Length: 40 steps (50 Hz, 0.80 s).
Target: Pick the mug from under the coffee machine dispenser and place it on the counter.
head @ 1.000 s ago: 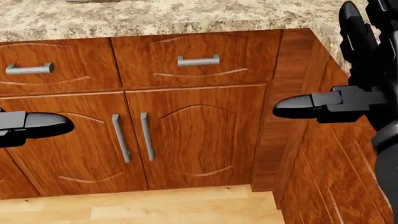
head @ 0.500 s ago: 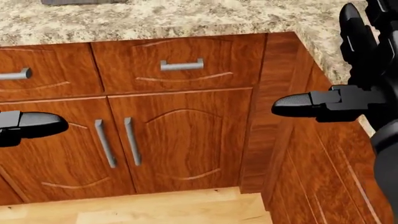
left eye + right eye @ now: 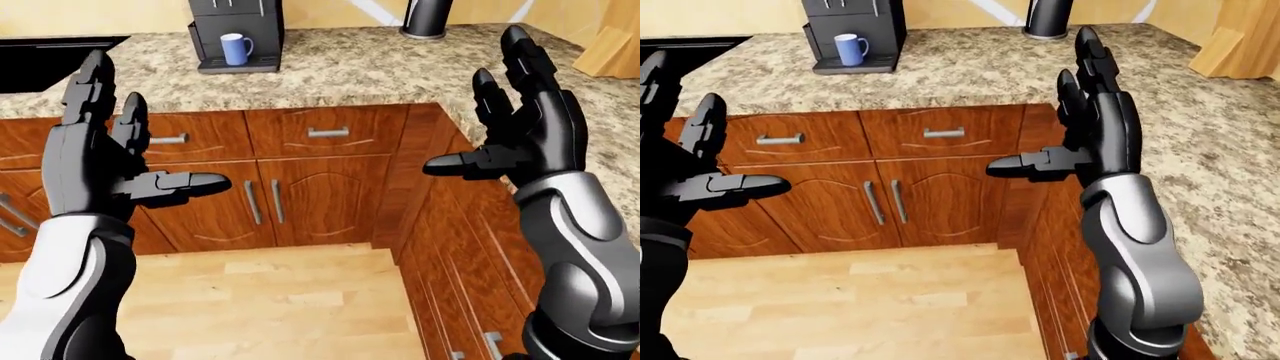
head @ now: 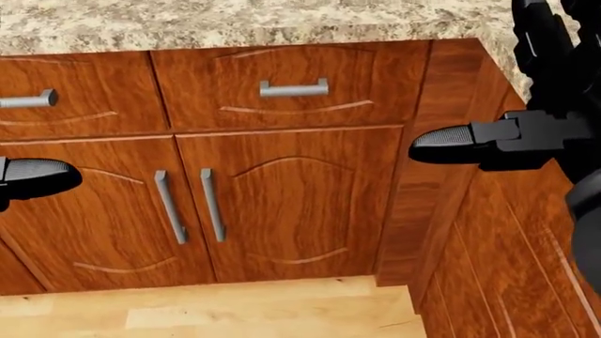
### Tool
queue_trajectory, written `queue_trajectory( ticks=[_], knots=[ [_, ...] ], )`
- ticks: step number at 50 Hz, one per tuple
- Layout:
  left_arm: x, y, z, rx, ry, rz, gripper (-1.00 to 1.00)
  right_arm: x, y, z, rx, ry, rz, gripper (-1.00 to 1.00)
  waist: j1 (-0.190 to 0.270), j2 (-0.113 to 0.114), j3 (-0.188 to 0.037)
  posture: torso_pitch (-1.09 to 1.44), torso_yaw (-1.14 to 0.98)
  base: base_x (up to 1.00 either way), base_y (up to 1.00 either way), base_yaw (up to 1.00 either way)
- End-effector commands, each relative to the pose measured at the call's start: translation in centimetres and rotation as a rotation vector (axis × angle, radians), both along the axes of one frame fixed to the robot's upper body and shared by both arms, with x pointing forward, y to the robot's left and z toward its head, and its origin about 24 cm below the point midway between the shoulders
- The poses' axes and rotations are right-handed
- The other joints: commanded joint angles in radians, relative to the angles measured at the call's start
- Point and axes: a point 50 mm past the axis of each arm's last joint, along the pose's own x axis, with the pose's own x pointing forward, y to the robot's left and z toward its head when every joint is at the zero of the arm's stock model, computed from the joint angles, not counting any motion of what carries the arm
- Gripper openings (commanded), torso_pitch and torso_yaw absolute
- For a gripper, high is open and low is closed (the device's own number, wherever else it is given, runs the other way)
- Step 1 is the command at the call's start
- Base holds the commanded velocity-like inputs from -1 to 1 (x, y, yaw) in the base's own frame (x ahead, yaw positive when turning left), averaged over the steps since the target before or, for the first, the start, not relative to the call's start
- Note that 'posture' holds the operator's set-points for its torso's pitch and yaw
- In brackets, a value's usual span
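Note:
A blue mug [image 3: 236, 49] stands under the dispenser of the dark coffee machine [image 3: 236, 30] on the speckled counter [image 3: 340, 71], at the top of the left-eye view. It also shows in the right-eye view [image 3: 849, 49]. My left hand [image 3: 125, 161] is open and empty, raised at the left, well below and short of the mug. My right hand [image 3: 505, 131] is open and empty, raised at the right over the counter's corner. In the head view only the left thumb's tip and part of the right hand [image 4: 451, 153] show.
Wooden cabinet doors and drawers [image 3: 300, 172] with grey handles run under the counter. A black cooktop [image 3: 45, 60] lies at the left. A dark cylinder [image 3: 427, 19] stands at the top, a wooden block [image 3: 610, 52] at the right. Wood floor [image 3: 270, 307] lies below.
The head view has shifted: the cabinets slid left, then back right and slightly up, so the camera moved. Both hands stay open and hold nearly the same pose.

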Motion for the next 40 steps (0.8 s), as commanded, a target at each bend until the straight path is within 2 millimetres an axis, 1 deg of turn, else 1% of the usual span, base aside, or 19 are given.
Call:
queue_trajectory(
  ticks=[1, 8, 11, 12, 14, 17, 20, 23, 26, 27, 28, 29, 30, 31, 32, 34, 36, 38, 40],
  knots=[
    [-0.54, -0.14, 1.3, 0.019, -0.08, 0.0, 1.0, -0.64, 0.03, 1.45, -0.014, -0.089, -0.004, 1.0, 0.0, 0.003, -0.031, 0.0, 0.0, 0.0, 0.09, 0.0],
    [-0.58, -0.12, 1.27, 0.021, -0.08, 0.001, 1.0, -0.76, -0.04, 1.67, -0.034, -0.097, -0.008, 1.0, -0.008, 0.017, -0.016, 0.0, 0.0, 0.0, 0.15, 0.0],
    [-0.58, -0.05, 1.32, 0.022, -0.081, 0.003, 1.0, -0.78, 0.01, 1.59, -0.041, -0.099, -0.008, 1.0, -0.013, 0.057, -0.013, 0.0, 0.0, 0.0, 0.2, 0.0],
    [-0.6, -0.05, 1.32, 0.023, -0.081, 0.003, 1.0, -0.79, -0.03, 1.63, -0.044, -0.099, -0.008, 1.0, -0.014, 0.048, -0.016, 0.0, 0.0, 0.0, 0.2, 0.0],
    [-0.6, -0.03, 1.35, 0.023, -0.082, 0.005, 1.0, -0.8, -0.05, 1.65, -0.045, -0.1, -0.008, 1.0, -0.013, 0.066, -0.013, 0.0, 0.0, 0.0, 0.19, 0.0],
    [-0.62, 0.0, 1.35, 0.024, -0.083, 0.006, 1.0, -0.85, -0.06, 1.82, -0.038, -0.1, -0.007, 1.0, -0.008, 0.048, -0.018, 0.0, 0.0, 0.0, 0.19, 0.0],
    [-0.66, -0.02, 1.38, 0.025, -0.084, 0.005, 1.0, -0.86, -0.02, 1.8, -0.04, -0.1, -0.006, 1.0, -0.008, 0.028, -0.009, 0.0, 0.0, 0.0, 0.19, 0.0],
    [-0.66, 0.03, 1.37, 0.028, -0.084, 0.007, 1.0, -0.84, -0.01, 1.86, -0.04, -0.102, -0.006, 1.0, -0.009, 0.009, -0.011, 0.0, 0.0, 0.0, 0.19, 0.0],
    [-0.65, 0.01, 1.33, 0.03, -0.083, 0.007, 1.0, -0.9, 0.04, 1.75, -0.04, -0.103, -0.006, 1.0, -0.006, -0.022, -0.012, 0.0, 0.0, 0.0, 0.19, 0.0],
    [-0.64, 0.01, 1.32, 0.03, -0.083, 0.007, 1.0, -0.88, 0.04, 1.73, -0.041, -0.103, -0.007, 1.0, -0.005, -0.036, -0.013, 0.0, 0.0, 0.0, 0.19, 0.0],
    [-0.63, 0.02, 1.3, 0.032, -0.083, 0.007, 1.0, -0.85, 0.02, 1.78, -0.042, -0.104, -0.005, 1.0, -0.004, -0.061, -0.021, 0.0, 0.0, 0.0, 0.16, 0.0],
    [-0.62, 0.03, 1.31, 0.033, -0.083, 0.008, 1.0, -0.85, 0.01, 1.75, -0.044, -0.103, -0.006, 1.0, -0.006, -0.036, -0.014, 0.0, 0.0, 0.01, 0.15, 0.0],
    [-0.61, 0.04, 1.33, 0.033, -0.084, 0.008, 1.0, -0.86, 0.02, 1.74, -0.047, -0.103, -0.006, 1.0, -0.009, -0.033, -0.017, 0.0, 0.0, 0.02, 0.14, 0.0],
    [-0.61, 0.03, 1.33, 0.033, -0.084, 0.008, 1.0, -0.87, 0.01, 1.76, -0.049, -0.104, -0.005, 1.0, -0.005, -0.044, -0.017, 0.0, 0.0, 0.05, 0.15, 0.0],
    [-0.61, 0.02, 1.33, 0.034, -0.083, 0.008, 1.0, -0.89, 0.02, 1.77, -0.051, -0.105, -0.004, 1.0, -0.007, -0.046, -0.017, 0.0, 0.0, 0.06, 0.15, 0.0],
    [-0.61, 0.0, 1.35, 0.034, -0.084, 0.008, 1.0, -0.92, 0.03, 1.82, -0.052, -0.107, -0.004, 1.0, -0.005, -0.037, -0.019, 0.0, 0.0, 0.09, 0.16, 0.0],
    [-0.61, 0.01, 1.38, 0.034, -0.084, 0.008, 1.0, -0.96, 0.03, 1.91, -0.052, -0.108, -0.003, 1.0, -0.005, -0.022, -0.004, 0.0, 0.0, 0.1, 0.14, 0.0],
    [-0.58, -0.01, 1.39, 0.033, -0.084, 0.007, 1.0, -0.97, 0.03, 1.93, -0.053, -0.108, -0.003, 1.0, -0.009, 0.003, 0.004, 0.0, 0.0, 0.11, 0.14, 0.0],
    [-0.58, -0.04, 1.43, 0.033, -0.085, 0.006, 1.0, -0.98, 0.0, 1.95, -0.054, -0.109, -0.003, 1.0, -0.015, 0.047, -0.001, 0.0, 0.0, 0.12, 0.14, 0.0]
  ],
)
